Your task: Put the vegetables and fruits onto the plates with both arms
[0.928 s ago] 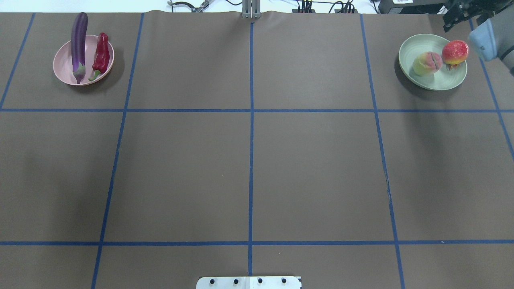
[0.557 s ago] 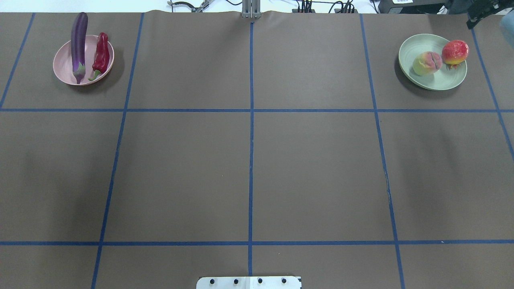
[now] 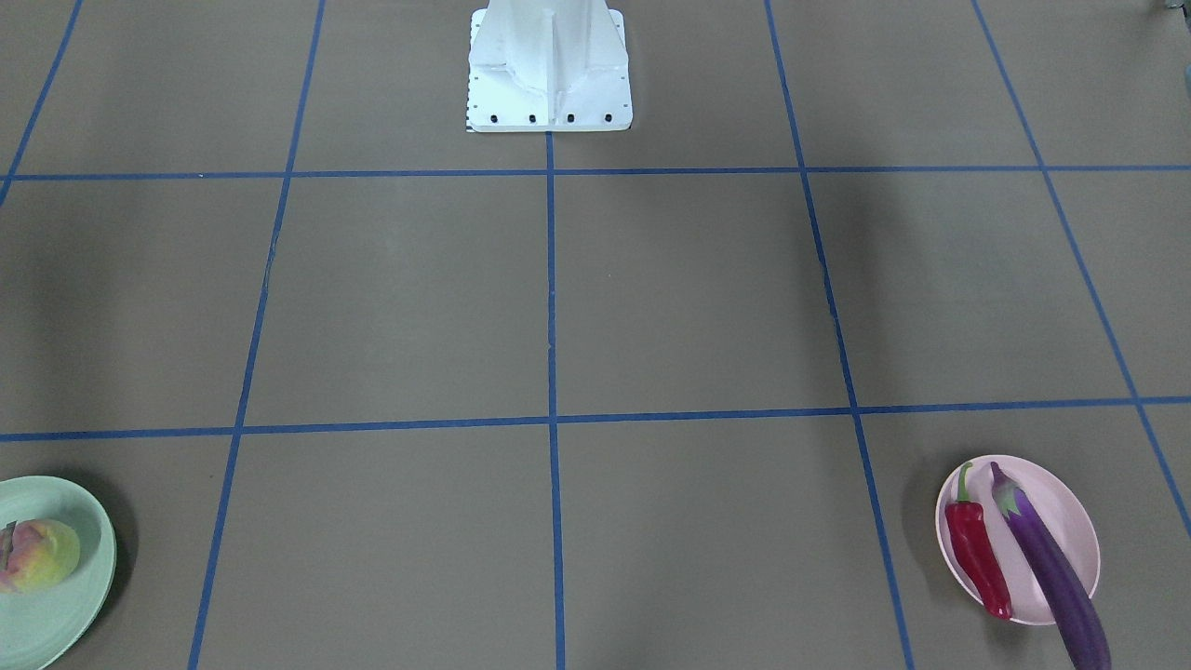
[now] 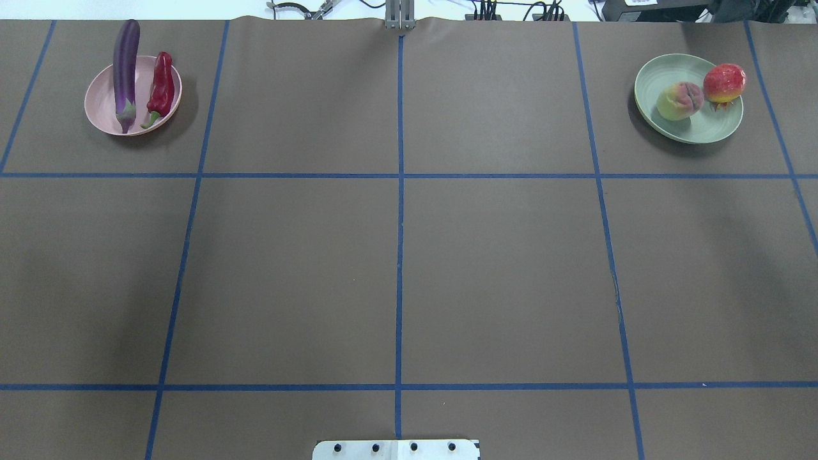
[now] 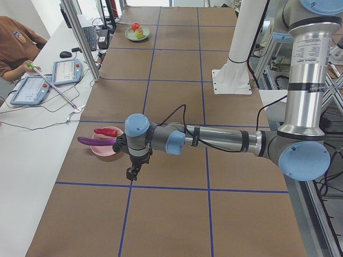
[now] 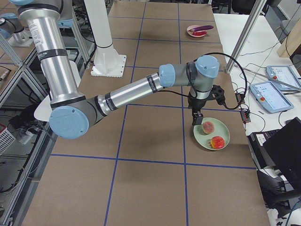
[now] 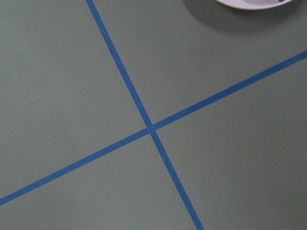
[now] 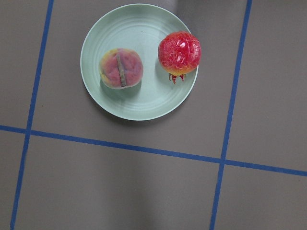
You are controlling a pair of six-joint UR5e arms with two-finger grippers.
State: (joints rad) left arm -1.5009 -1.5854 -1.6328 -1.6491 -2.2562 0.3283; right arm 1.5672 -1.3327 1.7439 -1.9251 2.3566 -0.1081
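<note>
The purple eggplant [image 4: 126, 64] and red chili [image 4: 161, 86] lie on the pink plate [image 4: 99, 105] at the far left. The peach [image 4: 680, 101] and the red-orange rough fruit [image 4: 724, 83] lie on the mint green plate [image 4: 696, 128] at the far right. The right wrist view looks straight down on that plate [image 8: 144, 100]. My left gripper [image 5: 131, 172] hangs above bare table just beside the pink plate [image 5: 102, 150]. My right gripper [image 6: 196, 121] hangs above the green plate's edge [image 6: 221, 129]. I cannot tell whether either is open or shut.
The white base block [image 3: 549, 74] stands at the robot's side of the table. Blue tape lines grid the brown surface. An operator [image 5: 16, 43] and tablets [image 5: 64, 69] sit beyond the far edge, with a metal post [image 5: 80, 37] there.
The right arm's gripper and blue joint cap, seen at the overhead view's top right corner, have left that view. The plates and their contents have not moved.
</note>
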